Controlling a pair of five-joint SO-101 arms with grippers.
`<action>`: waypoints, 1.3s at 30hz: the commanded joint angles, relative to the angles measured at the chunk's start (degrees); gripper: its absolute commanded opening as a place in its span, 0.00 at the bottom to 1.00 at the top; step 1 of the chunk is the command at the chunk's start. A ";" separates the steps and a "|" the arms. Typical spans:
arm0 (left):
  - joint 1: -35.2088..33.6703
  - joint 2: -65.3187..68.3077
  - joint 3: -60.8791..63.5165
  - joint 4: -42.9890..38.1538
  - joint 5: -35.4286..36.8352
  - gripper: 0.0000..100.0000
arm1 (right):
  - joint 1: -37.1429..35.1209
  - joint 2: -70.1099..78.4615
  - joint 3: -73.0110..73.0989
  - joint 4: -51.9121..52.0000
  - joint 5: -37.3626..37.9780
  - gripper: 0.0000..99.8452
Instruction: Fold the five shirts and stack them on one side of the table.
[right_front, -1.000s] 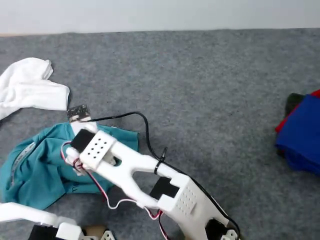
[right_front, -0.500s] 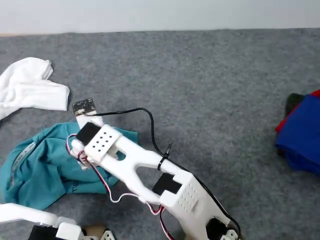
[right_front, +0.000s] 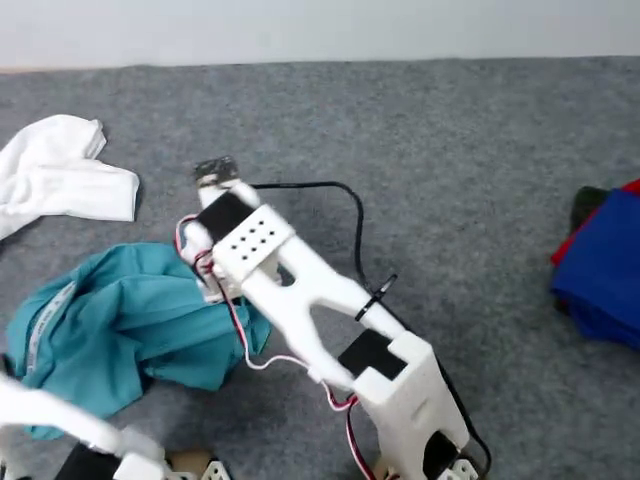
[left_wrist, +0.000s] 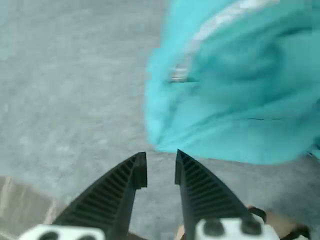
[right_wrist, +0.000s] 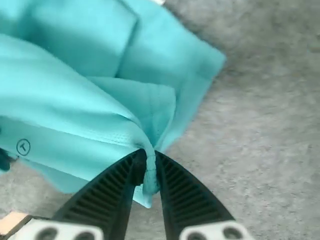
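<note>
Sprawling left-right, the teal shirt (right_front: 120, 330) is pinched by the right gripper (right_wrist: 146, 161).

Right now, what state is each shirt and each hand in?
teal shirt: crumpled, unfolded, one fold pinched.
white shirt: crumpled, unfolded, lying apart.
blue shirt: looks folded, lying flat.
right hand: shut on the teal shirt.
left hand: slightly open, empty.
</note>
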 joint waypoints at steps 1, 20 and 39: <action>7.91 -2.20 -0.48 1.14 0.09 0.10 | 3.03 -3.91 -2.64 1.01 0.62 0.01; 20.75 -1.76 3.47 -5.89 -9.93 0.18 | 8.31 -8.48 -2.55 4.62 2.64 0.01; 26.64 -1.76 5.85 -6.15 -18.55 0.24 | 16.22 -7.96 -2.64 3.91 6.33 0.01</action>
